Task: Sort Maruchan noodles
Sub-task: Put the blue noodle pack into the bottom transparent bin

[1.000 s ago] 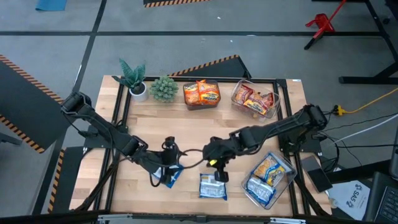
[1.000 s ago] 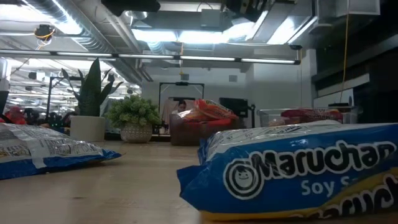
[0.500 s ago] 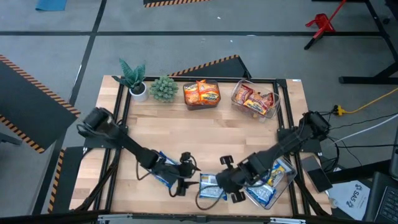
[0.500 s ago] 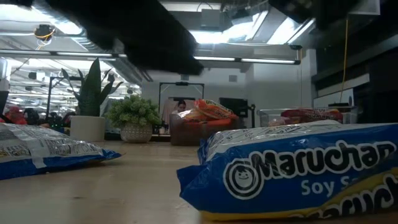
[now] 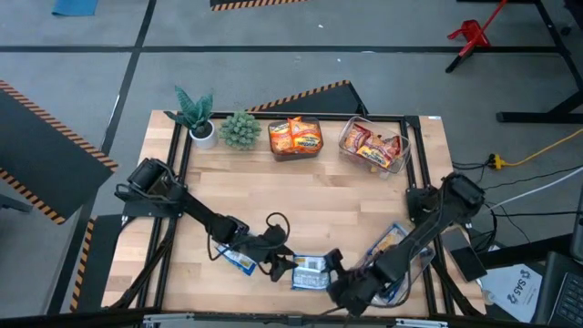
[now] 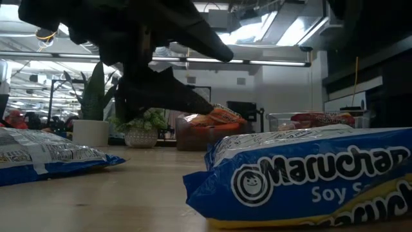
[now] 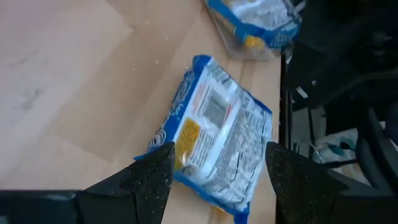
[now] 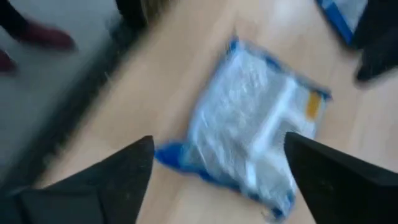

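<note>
The right pincer (image 5: 339, 284) stands spread wide, low over the front edge of the wooden counter (image 5: 319, 205). The left pincer (image 5: 278, 262) is likewise spread and empty. Between them lies a flat blue-and-white crinkly plastic Maruchan noodle packet (image 5: 310, 272), flat on the boards and gripped by neither. Both wrist views show this packet framed between that arm's own dark fingers (image 7: 152, 177).

Governing relation: the packet lies directly ahead of each pincer, to the right of the left one and to the left of the right one. Its long axis runs roughly along the front edge of the counter, in line with the two pincers. The right pincer appears slightly nearer, close to touching the packet's right end.

A second blue-and-white packet (image 5: 239, 260) lies partly under the left forearm. A clear plastic bin (image 5: 417, 266) at the front right holds further blue packets. Two bins at the back hold orange packets (image 5: 295, 138) and red-brown packets (image 5: 372, 146).

Limits of view: the right arm covers much of the front bin. Actual contact with the centre packet cannot be confirmed. In the low view the arms appear only as dark shapes.
</note>
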`<action>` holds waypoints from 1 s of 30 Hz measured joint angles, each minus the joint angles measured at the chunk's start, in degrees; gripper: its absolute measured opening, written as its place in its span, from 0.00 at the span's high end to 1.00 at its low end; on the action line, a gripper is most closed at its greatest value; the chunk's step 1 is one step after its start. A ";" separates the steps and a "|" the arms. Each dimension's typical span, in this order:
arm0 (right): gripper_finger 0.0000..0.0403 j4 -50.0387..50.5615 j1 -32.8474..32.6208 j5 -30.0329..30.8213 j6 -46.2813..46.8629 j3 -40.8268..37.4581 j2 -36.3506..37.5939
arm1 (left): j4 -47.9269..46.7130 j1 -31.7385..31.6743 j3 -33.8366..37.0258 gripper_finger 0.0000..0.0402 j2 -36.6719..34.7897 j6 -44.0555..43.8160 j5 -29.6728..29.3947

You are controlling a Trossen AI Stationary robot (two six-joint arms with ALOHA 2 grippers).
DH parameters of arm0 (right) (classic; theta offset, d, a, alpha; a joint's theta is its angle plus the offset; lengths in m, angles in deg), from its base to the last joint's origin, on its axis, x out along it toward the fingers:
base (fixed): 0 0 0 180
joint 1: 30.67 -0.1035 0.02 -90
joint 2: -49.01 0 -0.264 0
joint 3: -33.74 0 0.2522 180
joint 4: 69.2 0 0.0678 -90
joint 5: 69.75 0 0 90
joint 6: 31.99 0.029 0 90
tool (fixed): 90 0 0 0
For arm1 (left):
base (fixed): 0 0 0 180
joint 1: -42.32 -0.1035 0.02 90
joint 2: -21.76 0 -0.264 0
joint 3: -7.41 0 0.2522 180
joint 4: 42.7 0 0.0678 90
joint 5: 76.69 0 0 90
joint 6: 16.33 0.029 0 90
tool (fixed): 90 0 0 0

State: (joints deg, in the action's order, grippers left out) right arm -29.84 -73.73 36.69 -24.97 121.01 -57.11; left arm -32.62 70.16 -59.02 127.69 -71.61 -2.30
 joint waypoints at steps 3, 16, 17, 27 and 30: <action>0.10 0.76 -1.00 1.39 -0.42 -0.57 -2.35 | 0.12 0.01 -0.02 0.39 0.00 -0.13 0.34; 0.07 -0.45 -0.74 11.02 -10.39 -0.47 -8.72 | -2.21 0.03 0.00 0.39 0.00 -0.14 -3.65; 0.07 -0.39 -0.64 11.01 -10.47 -0.52 -9.00 | -2.25 -0.03 0.00 0.39 0.00 -0.14 -3.90; 0.24 -4.72 0.50 16.73 -10.33 -0.22 -12.69 | -4.34 -0.13 0.02 0.39 3.28 0.15 -3.10; 0.36 -6.13 0.57 18.53 -10.49 -0.40 -13.03 | -2.48 -0.13 0.02 0.39 5.32 -2.02 -0.71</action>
State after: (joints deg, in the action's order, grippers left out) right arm -35.96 -73.16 55.22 -35.46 120.61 -70.13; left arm -35.10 70.03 -59.00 133.01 -73.64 -3.00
